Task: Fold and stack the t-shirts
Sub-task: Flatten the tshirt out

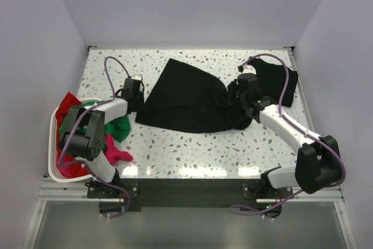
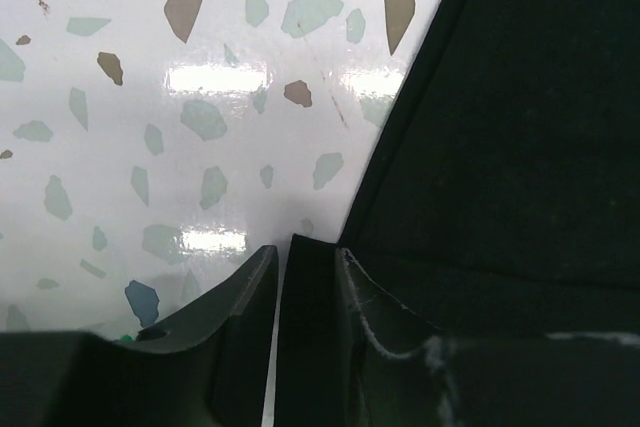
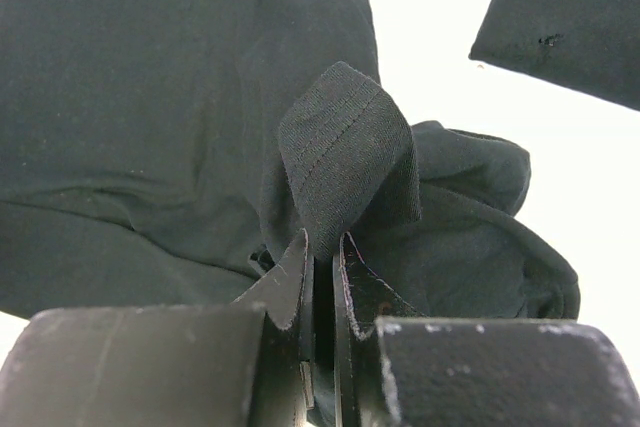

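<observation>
Black cloth t-shirt (image 1: 186, 100) stretched for folding: right gripper (image 3: 322, 242) clamps hem; left gripper (image 2: 305, 255) straddles corner, grip unclear.

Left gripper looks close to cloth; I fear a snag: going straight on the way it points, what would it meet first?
Likely the black t-shirt: its corner lies inside the left gripper; beyond, only bare table, though depth is unclear.
</observation>
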Available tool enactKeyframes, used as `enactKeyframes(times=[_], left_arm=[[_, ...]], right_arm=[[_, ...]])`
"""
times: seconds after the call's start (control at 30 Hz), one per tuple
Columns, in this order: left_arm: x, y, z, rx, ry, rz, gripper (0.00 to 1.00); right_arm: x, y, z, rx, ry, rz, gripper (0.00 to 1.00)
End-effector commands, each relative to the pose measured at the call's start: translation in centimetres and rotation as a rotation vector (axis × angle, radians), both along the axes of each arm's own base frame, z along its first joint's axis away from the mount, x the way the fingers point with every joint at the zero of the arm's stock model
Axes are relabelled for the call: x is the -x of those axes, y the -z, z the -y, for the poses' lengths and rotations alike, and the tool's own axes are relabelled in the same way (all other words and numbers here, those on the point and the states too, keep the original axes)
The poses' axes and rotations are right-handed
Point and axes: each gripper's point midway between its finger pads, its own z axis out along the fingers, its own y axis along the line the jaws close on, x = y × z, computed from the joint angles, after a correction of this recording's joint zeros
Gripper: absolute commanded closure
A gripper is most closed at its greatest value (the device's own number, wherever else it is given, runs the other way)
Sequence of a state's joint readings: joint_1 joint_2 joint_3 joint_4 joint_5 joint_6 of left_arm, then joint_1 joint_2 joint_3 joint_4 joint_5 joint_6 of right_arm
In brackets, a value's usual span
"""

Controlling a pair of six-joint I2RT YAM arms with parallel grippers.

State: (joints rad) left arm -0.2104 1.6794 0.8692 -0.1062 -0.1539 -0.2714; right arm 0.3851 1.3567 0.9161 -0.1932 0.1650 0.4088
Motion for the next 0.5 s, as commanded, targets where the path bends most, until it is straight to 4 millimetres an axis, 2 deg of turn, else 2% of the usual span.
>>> enactKeyframes(times=[0.0, 0.1, 0.23, 0.43, 0.47], left_arm=[[-0.6, -0.2, 0.2, 0.012, -0.007, 0.009, 0.67], [-0.5, 0.0, 0.1, 0.008, -0.008, 0.001, 0.78], [-0.6, 0.0, -0.2, -0.008, -0.016, 0.000, 1.00], [-1.1, -1.8, -1.3, -0.044, -0.068, 0.062, 1.00], [-1.4, -2.6, -1.5, -0.052, -0.086, 0.087, 1.00]], right_arm=[[-1.6, -2.8, -0.7, -0.049, 0.003, 0.090, 1.00], [-1.6, -2.9, -0.7, -0.049, 0.003, 0.091, 1.00], [-1.5, -2.8, -0.8, -0.049, 0.000, 0.088, 1.00], [-1.7, -2.7, -1.1, -0.053, -0.015, 0.084, 1.00], [-1.7, -3.0, -1.2, -0.056, -0.020, 0.086, 1.00]])
